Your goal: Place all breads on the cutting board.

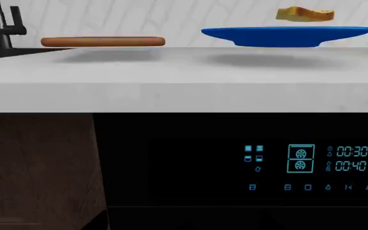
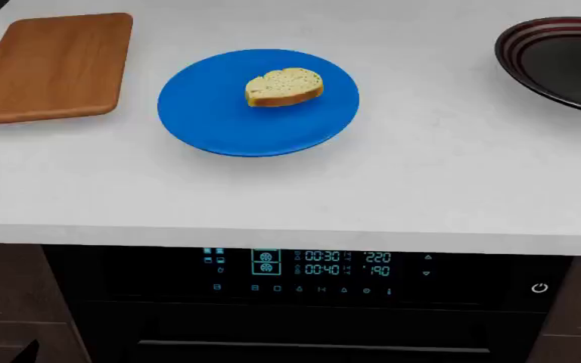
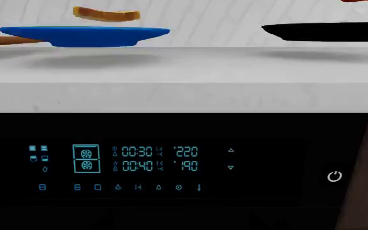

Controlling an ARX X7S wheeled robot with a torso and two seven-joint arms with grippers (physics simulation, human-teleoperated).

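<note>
The bread slice (image 2: pixel 284 87) lies on the blue plate (image 2: pixel 220 125); neither arm's jaws are visible.

From just above my counter's edge I see the white countertop (image 1: pixel 184 72) carrying the wooden cutting board (image 1: pixel 103 41), beside it the blue plate (image 1: pixel 286 36) bearing a bread slice (image 1: pixel 304 14), a black faucet (image 1: pixel 5 24) beyond, and the oven's lit display (image 1: pixel 312 160) underneath.
</note>
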